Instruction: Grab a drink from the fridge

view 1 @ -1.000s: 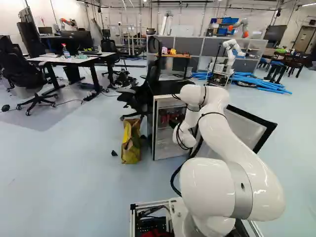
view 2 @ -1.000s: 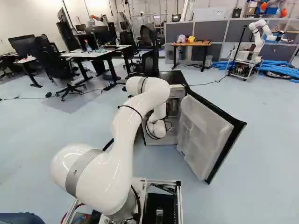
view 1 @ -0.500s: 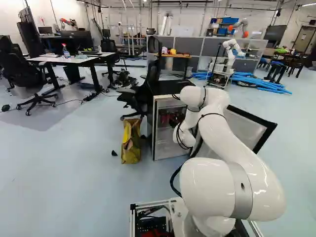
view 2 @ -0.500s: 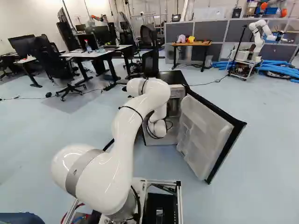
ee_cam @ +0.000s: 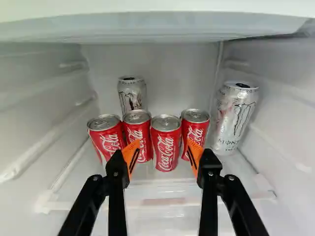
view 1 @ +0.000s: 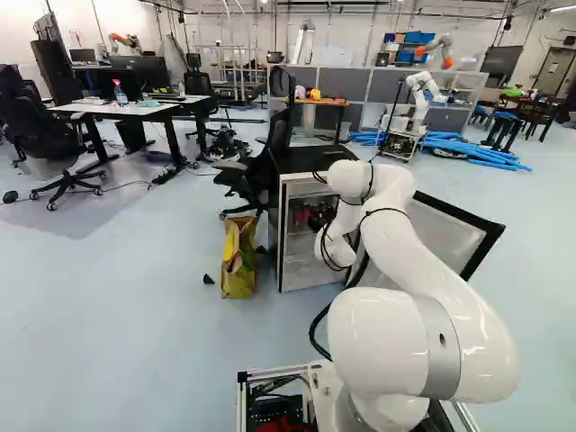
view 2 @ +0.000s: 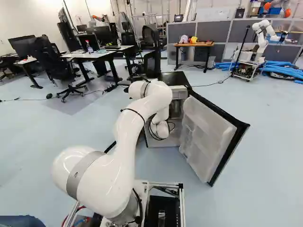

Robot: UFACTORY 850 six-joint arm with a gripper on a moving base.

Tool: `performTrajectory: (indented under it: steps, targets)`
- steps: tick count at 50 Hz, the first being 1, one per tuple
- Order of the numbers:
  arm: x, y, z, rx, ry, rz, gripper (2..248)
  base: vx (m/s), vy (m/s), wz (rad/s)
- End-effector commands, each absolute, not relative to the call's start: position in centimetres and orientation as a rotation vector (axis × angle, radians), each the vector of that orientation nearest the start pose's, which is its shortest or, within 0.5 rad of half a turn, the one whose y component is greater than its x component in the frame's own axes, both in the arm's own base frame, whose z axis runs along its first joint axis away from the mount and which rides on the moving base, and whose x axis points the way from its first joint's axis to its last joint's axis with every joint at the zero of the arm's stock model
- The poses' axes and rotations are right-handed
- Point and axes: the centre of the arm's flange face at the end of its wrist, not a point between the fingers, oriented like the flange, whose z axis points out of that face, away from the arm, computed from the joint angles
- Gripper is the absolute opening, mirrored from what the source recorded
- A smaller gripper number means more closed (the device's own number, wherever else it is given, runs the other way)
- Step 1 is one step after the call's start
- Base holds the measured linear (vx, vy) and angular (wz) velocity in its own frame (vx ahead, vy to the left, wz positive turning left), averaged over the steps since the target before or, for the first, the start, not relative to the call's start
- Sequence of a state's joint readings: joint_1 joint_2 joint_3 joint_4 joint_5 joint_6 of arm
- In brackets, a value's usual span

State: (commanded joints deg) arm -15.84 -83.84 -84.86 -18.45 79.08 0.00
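we have the arm (view 2: 125, 137) reaching from the lower left of the right base view to its middle, into the fridge (view 1: 297, 162), whose door (view 2: 208, 137) stands open at the right of that view, leaving a way in. in the left base view the fridge sits at the centre, a crumpled yellow bag (view 1: 238, 270) beside it.

in the wrist view our gripper (ee_cam: 163, 147) has its 2 fingers (ee_cam: 116, 167) spread well apart, with nothing pinched. we judge they are held wide so that 1 can may pass between the orange pads (ee_cam: 129, 153). the drinks stand on the shelf: the front red can (ee_cam: 166, 142) faces the gap between the fingertips, with a 2nd red can (ee_cam: 138, 135) just beside it. a 3rd red can (ee_cam: 195, 130) is beyond 1 fingertip, and a leaning red can (ee_cam: 104, 137) is beyond the other. a silver can (ee_cam: 132, 93) is behind the row, and a tall silver can (ee_cam: 236, 115) stands by the side wall.

the front red can looks the likeliest pick, being nearest and most central. we should line up on it, ease forward, then close. its neighbours crowd it, so a fingertip could knock or wedge against them.

the cans are smooth, glossy metal cylinders with narrowed rims; the angled pads should help against slipping. the shelf (ee_cam: 162, 186) looks clear and slick, the fridge walls pale, moulded and ribbed.
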Motion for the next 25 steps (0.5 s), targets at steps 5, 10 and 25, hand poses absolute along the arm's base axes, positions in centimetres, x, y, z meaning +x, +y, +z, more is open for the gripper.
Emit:
performTrajectory:
  steps: [5,10,25]
  targets:
    - [61.6,-14.5,-3.5,-2.387,-0.063,-2.004,151,0.0,0.0,0.0]
    - [61.9,-14.5,-3.6,-2.389,-0.066,-2.003,151,0.0,0.0,0.0]
    - [62.7,-14.8,-4.2,-2.394,-0.071,-2.005,151,0.0,0.0,0.0]
